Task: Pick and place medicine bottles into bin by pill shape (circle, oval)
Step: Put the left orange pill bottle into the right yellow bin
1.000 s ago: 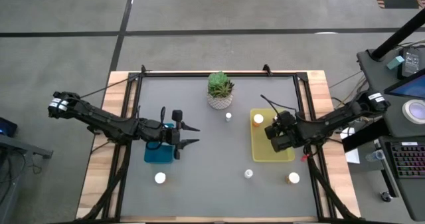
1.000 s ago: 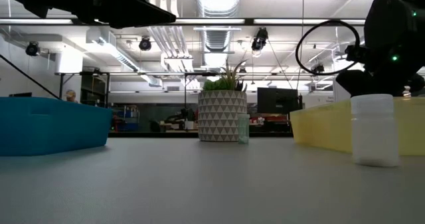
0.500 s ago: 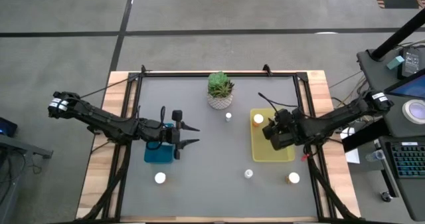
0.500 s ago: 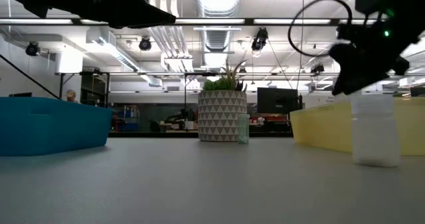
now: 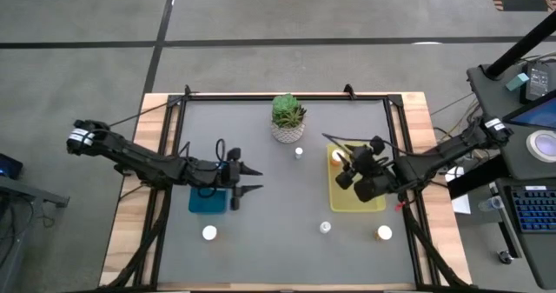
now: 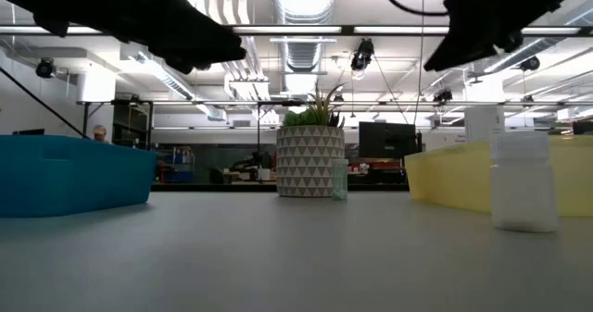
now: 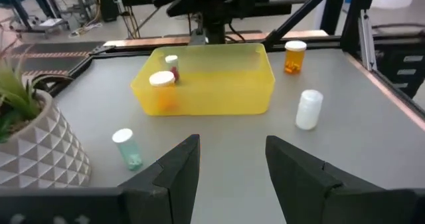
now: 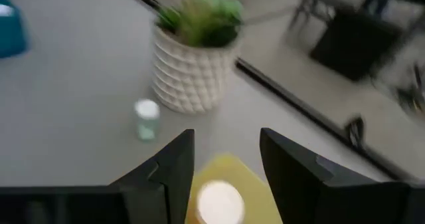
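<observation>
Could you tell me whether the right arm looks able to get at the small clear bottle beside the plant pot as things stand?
Probably yes. The right gripper hangs open above the yellow bin, and the bottle stands alone on bare table beside the plant pot, with nothing between them.

No text, label, brand, number or sign can be read anywhere in these views. The medicine bottles [image 7: 309, 109] on the tabletop [image 7: 372, 137] show only plain caps and bodies, with any labels too small to make out, and the yellow bin [image 7: 219, 94] and the blue bin [image 6: 74, 173] carry no visible marking. Screens and equipment beyond the tabletop's right edge are too small to read.
</observation>
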